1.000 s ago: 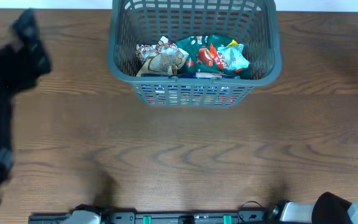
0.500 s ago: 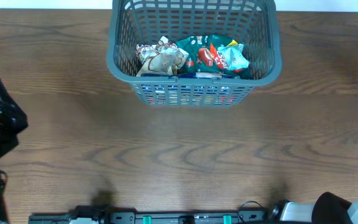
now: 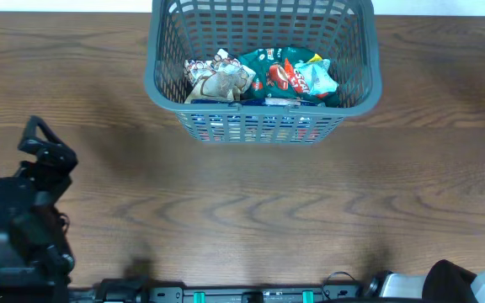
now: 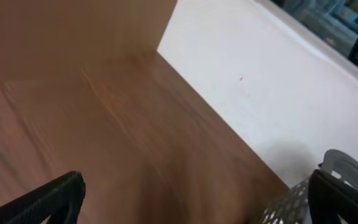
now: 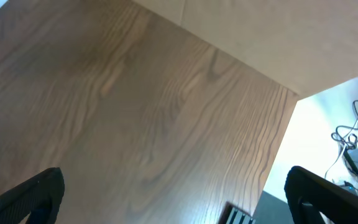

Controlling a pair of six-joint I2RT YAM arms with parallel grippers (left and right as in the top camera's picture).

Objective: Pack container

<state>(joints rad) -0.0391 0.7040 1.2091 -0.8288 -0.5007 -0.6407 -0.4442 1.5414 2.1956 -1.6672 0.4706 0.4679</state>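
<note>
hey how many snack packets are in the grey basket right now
3 that I can tell apart, all in the container: a beige packet at its left, a green packet in the middle, a pale teal packet at its right. More may be hidden underneath.

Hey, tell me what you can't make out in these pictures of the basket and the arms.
- Container: in the overhead view, its far rim is cut off by the top edge.
- Packets: in the overhead view, the lower ones are hidden under the top layer, and the print is too small to read.
- Right tool: the right wrist view shows only its fingertips, cut off at the bottom corners.
- Left wrist view: motion-blurred, and only one corner of the basket shows.
</note>
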